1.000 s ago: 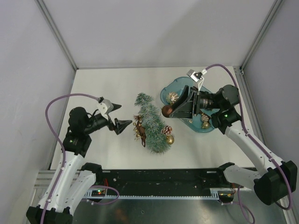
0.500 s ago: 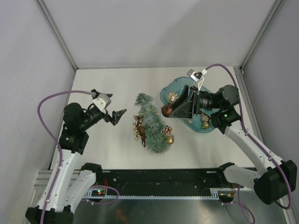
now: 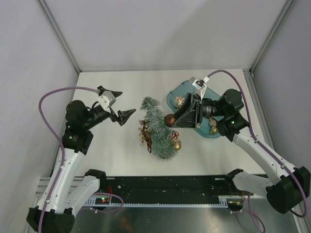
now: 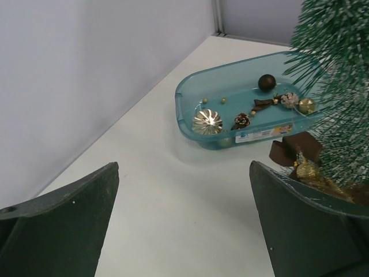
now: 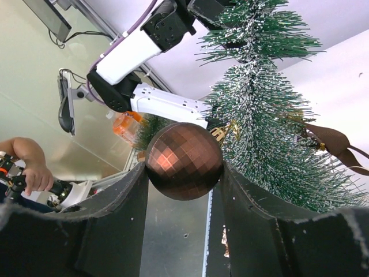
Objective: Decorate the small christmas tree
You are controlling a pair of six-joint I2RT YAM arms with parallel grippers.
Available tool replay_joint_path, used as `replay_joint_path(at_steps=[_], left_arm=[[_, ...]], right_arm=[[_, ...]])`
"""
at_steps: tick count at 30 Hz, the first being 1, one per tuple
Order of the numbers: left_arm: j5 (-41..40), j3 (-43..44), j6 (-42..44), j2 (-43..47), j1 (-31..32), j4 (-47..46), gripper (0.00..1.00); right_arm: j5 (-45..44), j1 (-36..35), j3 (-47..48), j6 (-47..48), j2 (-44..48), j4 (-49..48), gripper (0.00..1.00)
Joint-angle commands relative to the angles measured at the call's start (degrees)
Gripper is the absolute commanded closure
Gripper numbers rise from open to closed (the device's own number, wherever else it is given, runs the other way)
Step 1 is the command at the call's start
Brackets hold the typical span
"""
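Now the right gripper (image 3: 172, 121) is bringing one more ornament to the small christmas tree (image 3: 158, 127), which sits in the middle of the table between the two arms. Its fingers are partly closed around a shiny brown ball (image 5: 183, 160), and the ball is right up against the tree's bristles. I think the next move is to push the ball in among the branches until it catches, then let go slowly so it does not roll off. A gold ball (image 3: 177, 145) and a pine cone (image 3: 173, 135) are already down low on the tree. The left gripper (image 3: 127, 103) is spread wide, holds nothing, and waits near the tree's other side. A second ago the brown ball was back by the edge of the teal tray (image 3: 174, 91); it has since moved only slightly toward the tree. The left gripper has swung a little toward the far side of the table.
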State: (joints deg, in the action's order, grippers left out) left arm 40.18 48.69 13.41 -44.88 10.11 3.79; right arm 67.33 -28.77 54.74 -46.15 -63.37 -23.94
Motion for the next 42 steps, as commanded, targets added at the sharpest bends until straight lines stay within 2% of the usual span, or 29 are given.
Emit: replay_joint_path(at_steps=[1, 13, 30, 42], left_arm=[[3.7, 3.0, -2.8, -0.8, 1.4, -3.3, 0.00], [7.3, 2.9, -6.5, -1.7, 2.5, -7.3, 0.01], [9.8, 2.0, -11.5, -3.6, 5.1, -15.4, 0.03], [9.3, 0.3, -11.7, -2.6, 5.1, -15.7, 0.03]], right_arm=[[-0.9, 0.3, 1.1, 2.4, 2.0, 0.2, 0.64], [1.6, 5.8, 1.1, 0.0, 2.7, -2.3, 0.65], [2.7, 2.4, 1.1, -2.5, 1.8, -6.2, 0.65], [1.9, 0.1, 1.1, 4.9, 5.3, 6.9, 0.65]])
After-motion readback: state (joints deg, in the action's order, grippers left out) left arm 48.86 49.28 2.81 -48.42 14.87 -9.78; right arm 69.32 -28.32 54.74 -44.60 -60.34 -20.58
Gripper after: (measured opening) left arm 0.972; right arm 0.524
